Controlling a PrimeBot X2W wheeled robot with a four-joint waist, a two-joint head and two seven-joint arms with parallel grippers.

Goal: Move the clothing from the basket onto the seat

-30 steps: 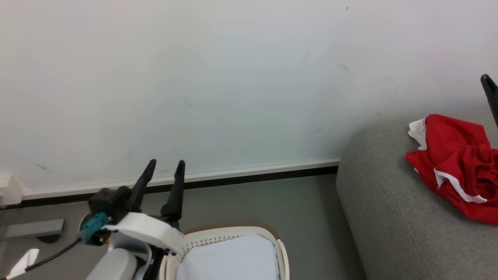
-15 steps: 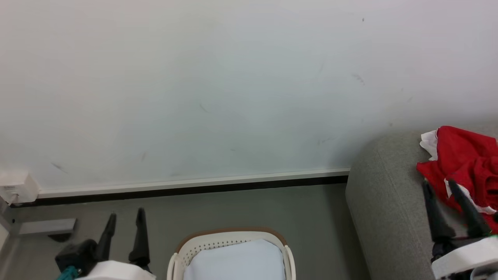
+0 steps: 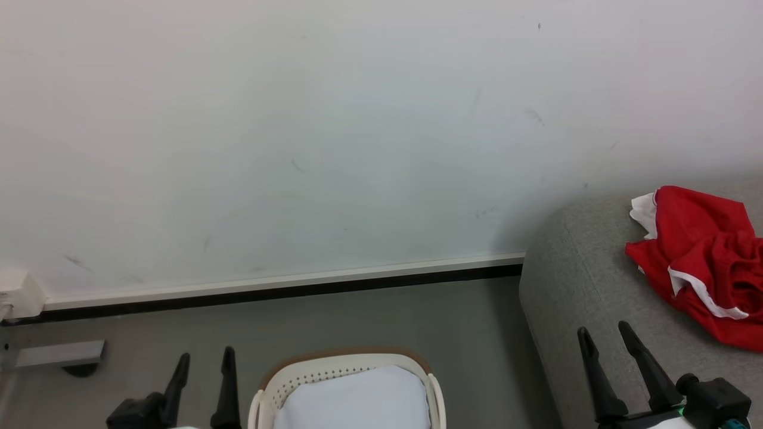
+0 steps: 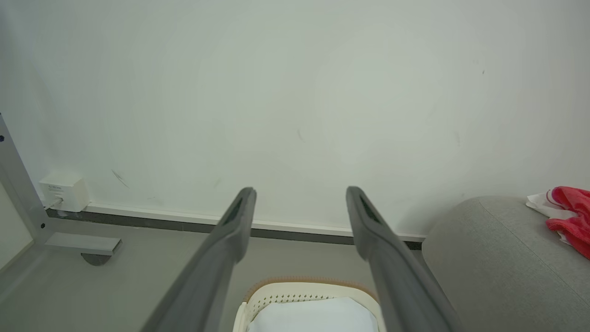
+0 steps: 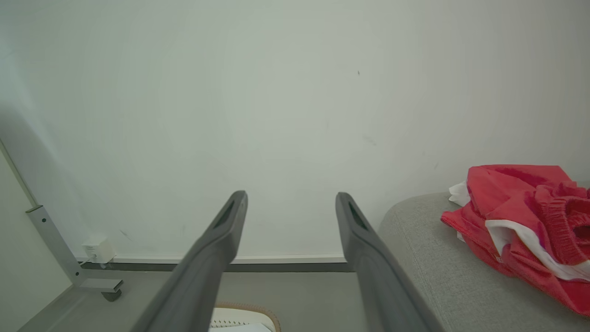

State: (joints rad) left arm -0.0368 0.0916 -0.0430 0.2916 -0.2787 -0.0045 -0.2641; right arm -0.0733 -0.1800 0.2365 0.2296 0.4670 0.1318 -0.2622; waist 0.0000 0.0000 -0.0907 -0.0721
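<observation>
The red clothing (image 3: 703, 262) with white trim lies crumpled on the grey seat (image 3: 572, 298) at the right; it also appears in the right wrist view (image 5: 521, 230) and at the left wrist view's edge (image 4: 569, 212). The cream basket (image 3: 349, 381) with its white liner stands on the floor at bottom centre, no red fabric visible in it. My left gripper (image 3: 204, 359) is open beside the basket's left side, holding nothing. My right gripper (image 3: 604, 332) is open over the seat's front, short of the clothing, with nothing between its fingers.
A white wall with a dark skirting strip (image 3: 280, 289) runs behind the basket. A white wall box (image 3: 15, 295) and a grey metal frame foot (image 3: 59, 354) sit at the far left. Grey floor (image 3: 357, 316) lies between basket and wall.
Both arms have dropped low in the head view: the left gripper came down beside the basket, the right came away from the clothing on the seat. The camera shifted slightly.
</observation>
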